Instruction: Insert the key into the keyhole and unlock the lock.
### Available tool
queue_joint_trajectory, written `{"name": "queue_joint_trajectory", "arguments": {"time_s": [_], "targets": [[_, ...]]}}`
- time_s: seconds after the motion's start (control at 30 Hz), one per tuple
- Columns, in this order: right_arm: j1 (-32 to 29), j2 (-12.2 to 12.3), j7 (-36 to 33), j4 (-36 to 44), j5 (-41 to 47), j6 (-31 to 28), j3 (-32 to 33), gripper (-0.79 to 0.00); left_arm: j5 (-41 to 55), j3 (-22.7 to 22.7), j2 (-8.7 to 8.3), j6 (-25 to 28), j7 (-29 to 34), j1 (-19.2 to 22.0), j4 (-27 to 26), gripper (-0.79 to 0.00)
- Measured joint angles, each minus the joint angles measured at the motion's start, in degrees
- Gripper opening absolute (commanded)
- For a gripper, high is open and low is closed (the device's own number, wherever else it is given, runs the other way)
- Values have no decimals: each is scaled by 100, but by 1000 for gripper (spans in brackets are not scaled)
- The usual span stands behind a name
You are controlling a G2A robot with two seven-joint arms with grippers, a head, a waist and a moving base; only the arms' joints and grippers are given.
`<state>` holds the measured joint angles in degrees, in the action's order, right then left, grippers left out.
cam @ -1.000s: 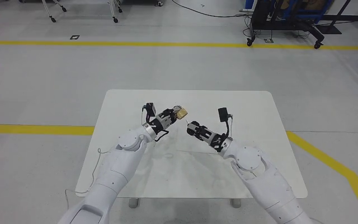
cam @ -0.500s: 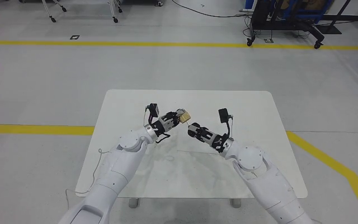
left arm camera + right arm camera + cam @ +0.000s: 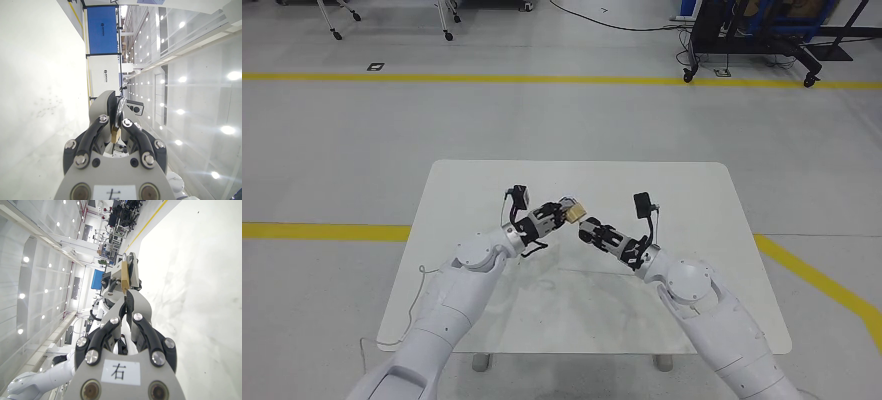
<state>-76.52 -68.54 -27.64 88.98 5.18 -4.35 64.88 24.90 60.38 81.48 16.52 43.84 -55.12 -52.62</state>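
Key meets lock above the middle of the white table (image 3: 682, 190), where I have both arms raised with their grippers nose to nose.

The left gripper (image 3: 554, 216) is clamped on the steel loop (image 3: 120, 106) of a small brass lock (image 3: 573, 210). It holds the lock clear of the tabletop, with the body jutting toward the other arm. Gripping by the loop leaves the bottom end of the body bare, and I judge the keyhole sits there.

The right gripper (image 3: 589, 232) is closed on the key (image 3: 125, 298), pinched edge-on so that only a thin sliver of blade pokes past the pads. That blade lies in line with the long axis of the lock, so a straight push should carry it in.

In the right wrist view the tip of the key touches the bottom end of the brass body. I cannot tell whether it has entered the keyhole or only rests against the face.

With so little blade exposed and the lock held only by its loop, I judge the risk to be the body swinging aside under the push. The turn to unlock is not yet done.
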Motion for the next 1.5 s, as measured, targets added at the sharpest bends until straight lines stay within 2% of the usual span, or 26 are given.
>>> {"name": "queue_joint_trajectory", "arguments": {"time_s": [0.2,0.27,0.4,0.57,0.77,0.87,0.9,0.93,1.03,1.5], "targets": [[108,-20,10,-163,8,-1,-18,-785,-96,-33,2,49,19,-2,3,-785],[132,-29,41,-192,8,-38,-27,0,-97,-35,2,57,30,-3,2,-785],[140,-52,121,-241,138,-100,-36,0,-42,-14,9,25,-28,-4,17,-785],[139,-54,124,-244,165,-105,-33,0,0,35,26,67,-389,-10,20,-785],[139,-53,123,-243,164,-105,-33,0,167,101,51,286,-613,-45,-33,-785],[72,-71,141,-126,442,-328,9,0,305,132,64,452,-580,-74,-76,-785],[33,-80,98,-85,692,-523,42,-92,383,151,67,523,-537,-87,-96,-785],[7,-87,34,-80,896,-673,61,-222,441,167,69,577,-493,-96,-111,-785],[-13,-113,-220,-164,1501,-1062,76,-397,577,213,69,740,-342,-122,-144,-785],[396,-318,-580,-975,2769,-1062,-351,-733,509,262,51,1009,-94,-193,-228,-785]]}}
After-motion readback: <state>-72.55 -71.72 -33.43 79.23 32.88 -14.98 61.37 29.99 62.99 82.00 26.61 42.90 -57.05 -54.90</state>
